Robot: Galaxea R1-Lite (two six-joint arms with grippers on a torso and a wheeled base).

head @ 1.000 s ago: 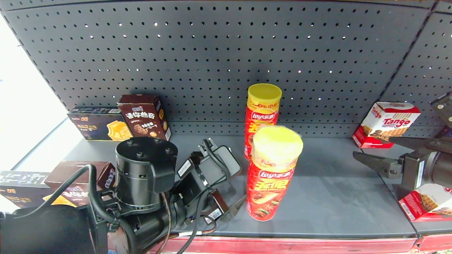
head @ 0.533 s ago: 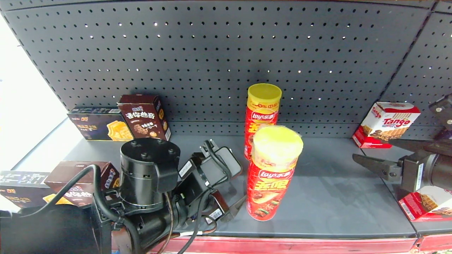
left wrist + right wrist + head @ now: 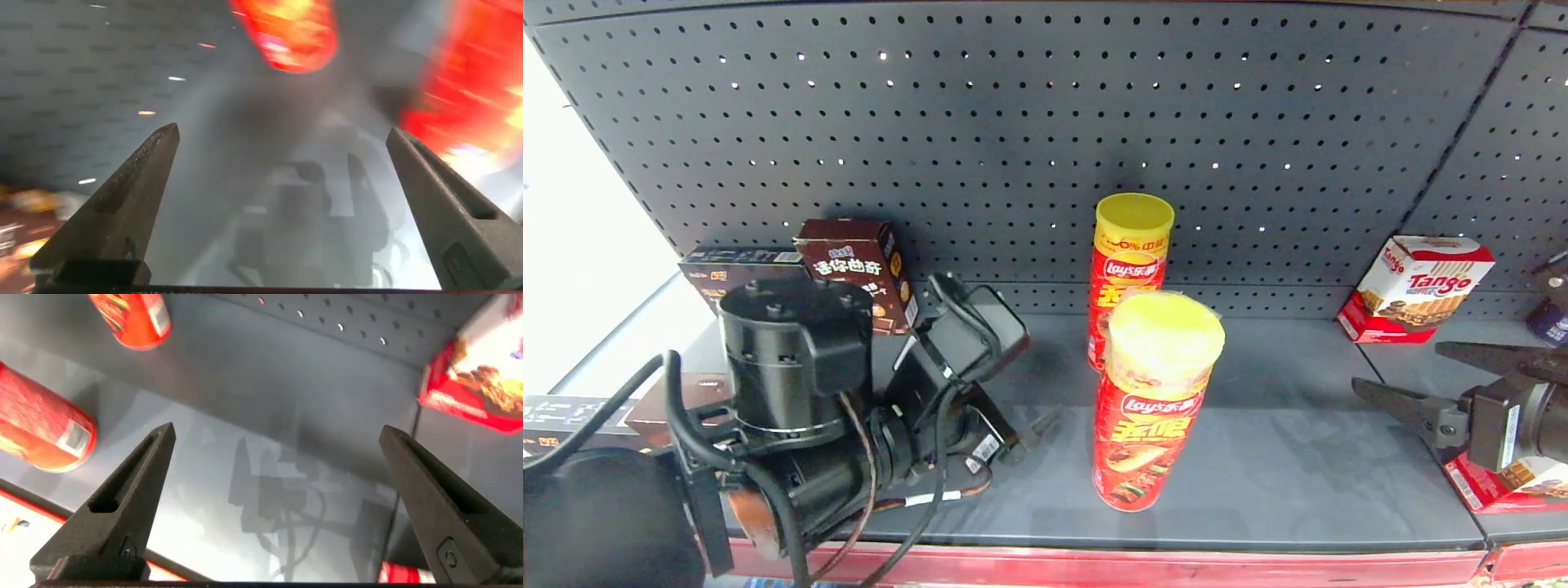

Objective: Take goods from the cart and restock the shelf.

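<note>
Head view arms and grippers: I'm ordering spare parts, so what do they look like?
The left arm is black, with a round bolted joint cap, looping black cables, white stickers and a coppery ring. The left gripper and right gripper each have two dark grey wedge-shaped fingers tapering to points. The right arm's black wrist carries a white label.

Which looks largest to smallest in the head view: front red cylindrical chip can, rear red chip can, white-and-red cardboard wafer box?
1. Front red chip can, nearest the camera.
2. Rear red chip can (partly hidden) and white-and-red wafer box look alike; unranked.
</note>
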